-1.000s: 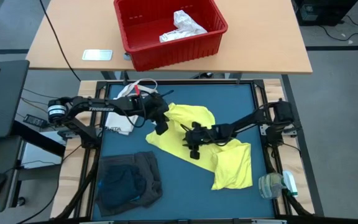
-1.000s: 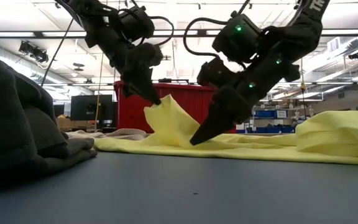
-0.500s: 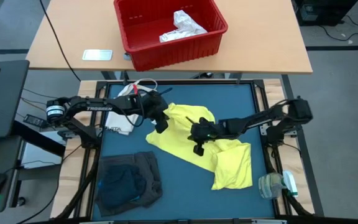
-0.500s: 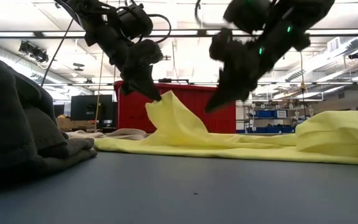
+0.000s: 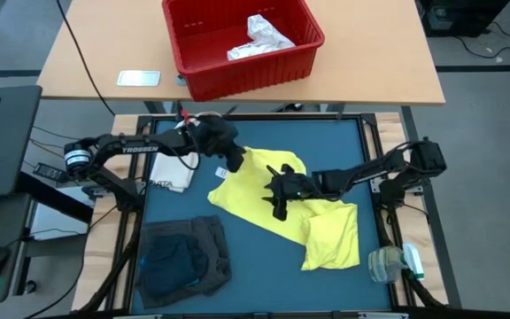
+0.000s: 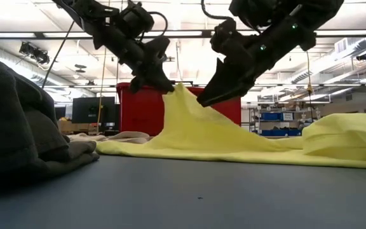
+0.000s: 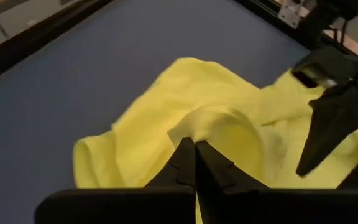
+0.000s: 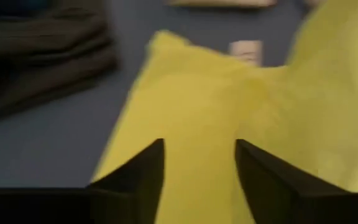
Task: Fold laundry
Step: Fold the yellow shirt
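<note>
Left gripper (image 6: 166, 87) raised yellow garment (image 5: 312, 217) higher, pinching fabric; right gripper (image 8: 199, 163) spread above it.

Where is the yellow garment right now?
In the high view the yellow garment lies across the middle and right of the blue mat, right of the dark grey pile. The left gripper lifts its upper-left edge.

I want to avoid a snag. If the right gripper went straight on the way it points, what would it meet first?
Most likely the yellow garment: it fills the view past the right gripper, whose jaws stand open.
</note>
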Robot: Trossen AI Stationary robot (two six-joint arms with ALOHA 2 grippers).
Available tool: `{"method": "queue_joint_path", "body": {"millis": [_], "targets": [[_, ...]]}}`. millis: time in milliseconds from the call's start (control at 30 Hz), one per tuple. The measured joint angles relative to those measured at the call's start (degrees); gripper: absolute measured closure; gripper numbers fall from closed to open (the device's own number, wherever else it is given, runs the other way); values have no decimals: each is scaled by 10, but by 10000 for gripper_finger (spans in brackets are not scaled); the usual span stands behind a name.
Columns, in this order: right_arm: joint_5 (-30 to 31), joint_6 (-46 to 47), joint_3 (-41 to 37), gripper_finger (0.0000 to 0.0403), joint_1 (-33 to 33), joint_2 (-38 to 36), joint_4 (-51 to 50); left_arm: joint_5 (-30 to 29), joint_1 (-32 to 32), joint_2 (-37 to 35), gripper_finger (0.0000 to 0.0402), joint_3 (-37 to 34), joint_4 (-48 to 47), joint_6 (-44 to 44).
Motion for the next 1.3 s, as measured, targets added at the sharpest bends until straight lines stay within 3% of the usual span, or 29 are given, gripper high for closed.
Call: {"method": "queue_joint_path", "body": {"millis": [167,233,367,600,767,1000,1133,1300], "targets": [[213,-82,0,129,22,5,6,0,19,0,401,0,1,-25],[224,-117,0,120,17,11,15,0,24,0,401,0,3,-29],[188,-141,0,121,8,27,8,1,31,0,401,0,13,-30],[279,-177,0,139,7,67,6,9,38,0,401,0,38,-53],[324,-189,0,196,-1,58,1,23,40,0,401,0,37,-55],[284,-172,0,375,-20,31,-6,25,40,0,401,0,37,-55],[257,-119,0,389,-25,-8,-42,25,40,0,401,0,29,-40],[232,-48,0,397,-30,-97,-119,25,40,0,401,0,18,75]]}}
